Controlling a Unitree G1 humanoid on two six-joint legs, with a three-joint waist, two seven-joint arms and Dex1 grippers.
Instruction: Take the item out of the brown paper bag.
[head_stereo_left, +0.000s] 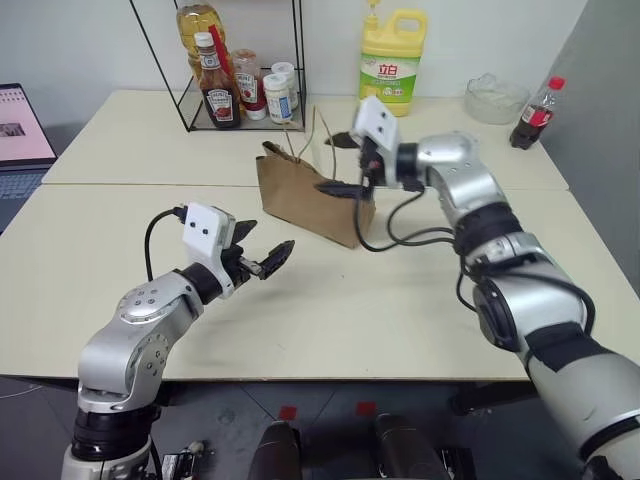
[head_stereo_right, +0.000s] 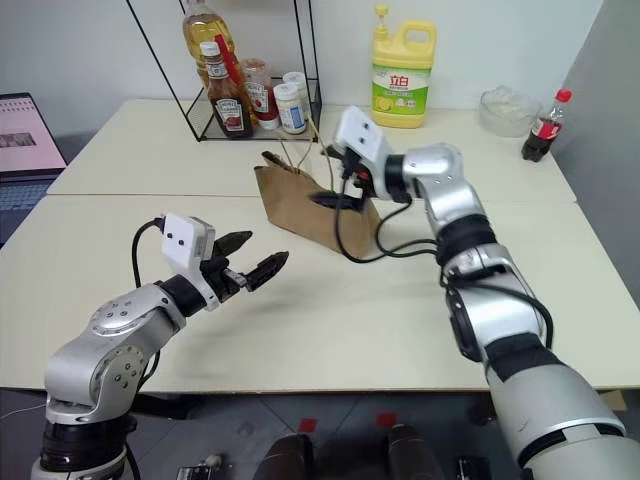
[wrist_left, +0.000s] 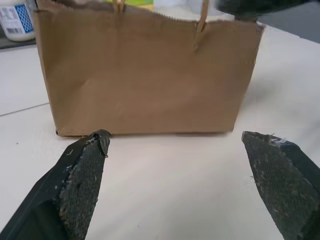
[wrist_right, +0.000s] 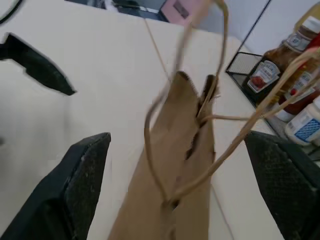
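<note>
The desk (head_stereo_left: 330, 300) was cream, made of two tops pushed together with a seam running across. At its far edge stood a black wire rack (head_stereo_left: 240, 60) holding a ketchup bottle (head_stereo_left: 218, 90), an oil bottle (head_stereo_left: 200, 25) and small white jars (head_stereo_left: 277, 97). A yellow jug (head_stereo_left: 391, 60) stood beside the rack, and further right a clear bowl (head_stereo_left: 495, 97) and a cola bottle (head_stereo_left: 536, 113). A laptop (head_stereo_left: 20, 140) sat at the far left.

The bag (head_stereo_left: 300, 195) stood upright near the middle of the desk, in front of the rack, creased, with its cord handles (wrist_right: 200, 120) looping up loosely from the open top. Whatever it held could not be seen from any angle.

The right tool (head_stereo_left: 345, 165) hung at the bag's right end, level with its top edge, fingers spread wide on either side of the handles and pinching nothing.

The left tool (head_stereo_left: 265, 250) hovered well above the desk, near the bag's front face but apart from it, pointing at it, fingers (wrist_left: 82, 175) spread and empty.
</note>
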